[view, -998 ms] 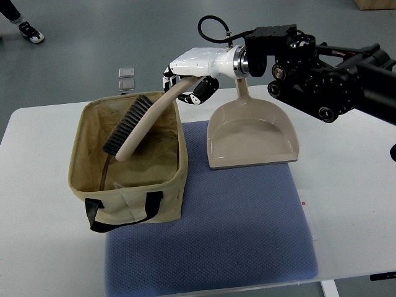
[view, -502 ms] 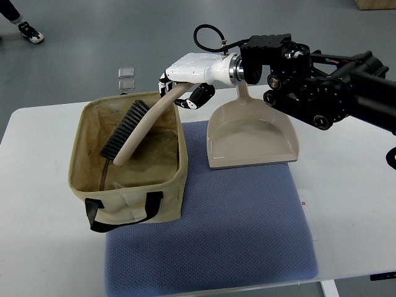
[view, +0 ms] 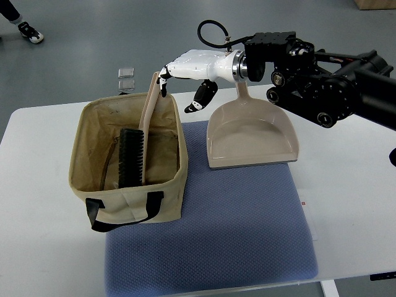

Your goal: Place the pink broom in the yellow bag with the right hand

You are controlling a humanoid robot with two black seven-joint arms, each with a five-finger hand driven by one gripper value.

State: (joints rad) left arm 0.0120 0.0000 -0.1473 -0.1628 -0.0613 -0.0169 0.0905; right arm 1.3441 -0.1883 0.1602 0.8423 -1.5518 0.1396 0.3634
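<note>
Released within the last half second: the pink broom (view: 140, 133), half a second ago slanted across the yellow bag (view: 127, 162) with its handle in the right hand (view: 184, 77), now down inside the bag, bristle head dark and low against the floor of it, handle leaning up against the far wall and poking just above the rim; right hand now apart from the handle, fingers (view: 202, 96) spread and relaxed, nothing in them, hovering above the bag's far right corner; black right arm (view: 322, 80) reaching in from the right edge above the dustpan. Taken as a judgement: placement done, or all but done, with only a withdrawal of the arm left; handle propped on soft fabric, so a brush from the retreating fingers could tip it or tug the wall.

Underneath, a white table (view: 346, 179) carrying a blue textured mat (view: 241, 229); bag sitting on the mat's left edge, black strap (view: 120, 207) hanging at the near side; beige dustpan (view: 250, 136) lying flat just beside the bag, on the mat's far end. Beyond the table, grey floor (view: 80, 37); two small clear items (view: 126, 78) on it near the table's far edge; a person's shoe (view: 30, 32) at the top left corner. No left arm visible.
</note>
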